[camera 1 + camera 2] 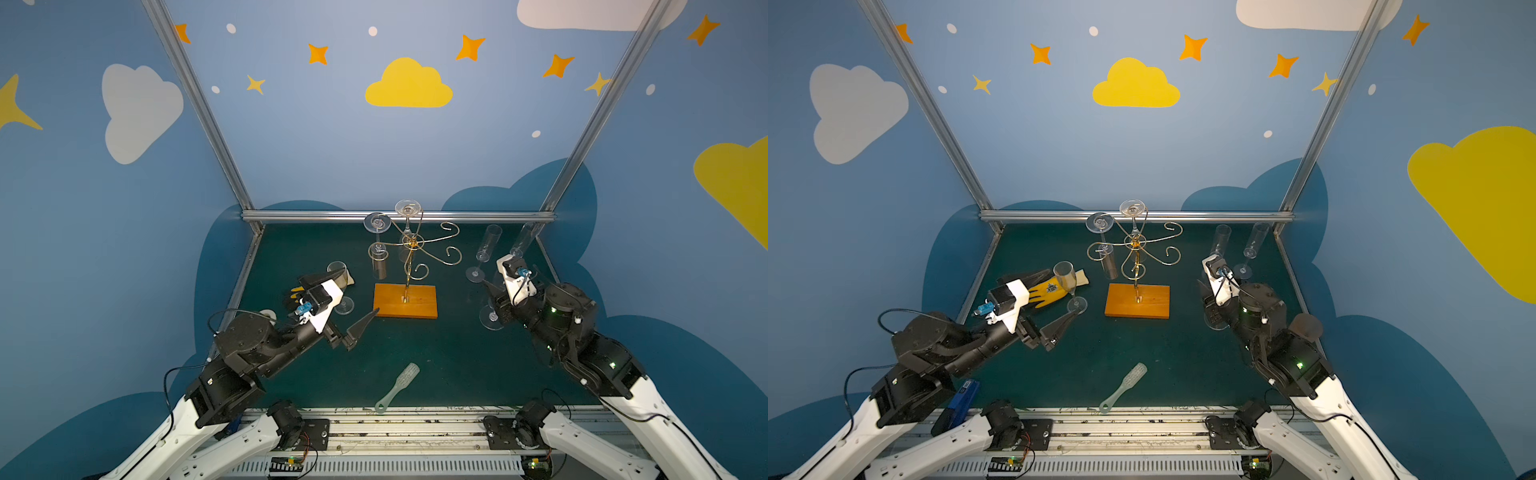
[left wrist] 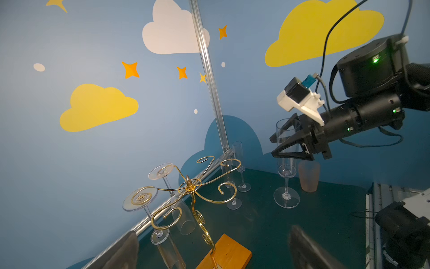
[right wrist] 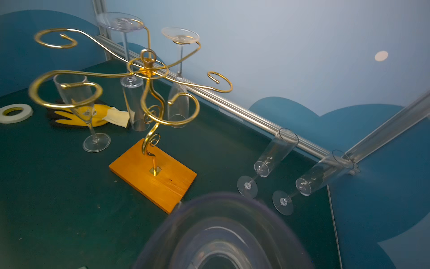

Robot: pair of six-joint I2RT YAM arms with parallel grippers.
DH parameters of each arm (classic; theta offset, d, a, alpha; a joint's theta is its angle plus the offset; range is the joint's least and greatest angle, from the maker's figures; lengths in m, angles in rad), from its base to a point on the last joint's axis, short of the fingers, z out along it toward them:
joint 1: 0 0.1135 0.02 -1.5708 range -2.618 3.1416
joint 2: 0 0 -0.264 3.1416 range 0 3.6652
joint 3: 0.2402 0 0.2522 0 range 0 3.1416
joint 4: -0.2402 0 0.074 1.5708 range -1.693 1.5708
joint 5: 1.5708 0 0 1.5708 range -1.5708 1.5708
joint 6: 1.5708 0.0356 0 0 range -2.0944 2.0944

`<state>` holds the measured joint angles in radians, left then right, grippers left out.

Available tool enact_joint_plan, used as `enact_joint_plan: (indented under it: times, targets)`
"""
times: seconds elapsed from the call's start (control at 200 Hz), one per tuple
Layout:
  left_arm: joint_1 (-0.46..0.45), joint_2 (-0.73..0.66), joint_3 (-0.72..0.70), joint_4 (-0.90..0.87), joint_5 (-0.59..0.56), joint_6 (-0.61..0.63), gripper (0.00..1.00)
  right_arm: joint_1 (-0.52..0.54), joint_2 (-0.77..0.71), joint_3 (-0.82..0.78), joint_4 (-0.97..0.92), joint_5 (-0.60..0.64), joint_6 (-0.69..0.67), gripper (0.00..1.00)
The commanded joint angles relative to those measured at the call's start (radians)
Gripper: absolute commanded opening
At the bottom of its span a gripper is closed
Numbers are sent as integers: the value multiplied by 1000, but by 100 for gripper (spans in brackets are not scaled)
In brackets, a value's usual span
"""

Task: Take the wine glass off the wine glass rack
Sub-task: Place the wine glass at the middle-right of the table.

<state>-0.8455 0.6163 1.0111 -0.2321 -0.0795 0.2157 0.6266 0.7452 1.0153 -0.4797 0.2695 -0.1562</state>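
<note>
Behind both tools, toward the arm bases, a pale brush (image 1: pixel 398 386) lies flat on the green bench (image 1: pixel 436 353).

The left tool (image 1: pixel 361 290) has its jaws spread wide and grips nothing. A free glass (image 1: pixel 1065 274) stands upright on its own foot just off that tool's tips. Whether the lower finger touches the foot cannot be told. A yellow glove (image 1: pixel 1048 291) lies flat under the tool's upper finger.

The right tool (image 2: pixel 273 146) is clamped on the bowl of a gripped glass (image 2: pixel 287 168), one finger on each side. This glass is upright, with its foot down at the bench surface.

Ahead of both tools and between them stands the wine glass rack (image 1: pixel 405 301), its orange base flat on the bench and just beyond the left tool's lower fingertip. On the rack's side toward the left tool, a nearer hanging glass (image 1: pixel 379 266) hangs bowl-down from a gold curl. A farther hanging glass (image 1: pixel 407 208) hangs the same way at the rack's far side.

Past the right tool, two standing flutes (image 1: pixel 487 243) are upright near the back rail.
</note>
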Motion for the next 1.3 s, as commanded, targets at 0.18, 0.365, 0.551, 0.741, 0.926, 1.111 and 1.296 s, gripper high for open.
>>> enact_joint_plan:
  times: [0.18,0.365,0.551,0.741,0.926,1.111,1.296]
  targets:
    - [-4,-27,-21,7,-33,-27,99,-255,72,-147,291,-289,110,30]
    - [-4,-22,-21,16,-52,-27,100,-360,176,-203,446,-356,127,29]
    - [-3,-13,-23,38,-63,-25,99,-403,301,-220,571,-405,103,29]
    - [-3,5,-29,61,-75,-15,99,-412,449,-186,661,-427,90,28]
    - [-4,17,-20,56,-66,-15,99,-412,601,-50,588,-489,61,28]
    - [-3,2,-21,53,-73,-13,99,-407,699,19,601,-533,35,27]
    - [-4,-10,-26,43,-76,-18,99,-403,761,24,671,-533,41,27]
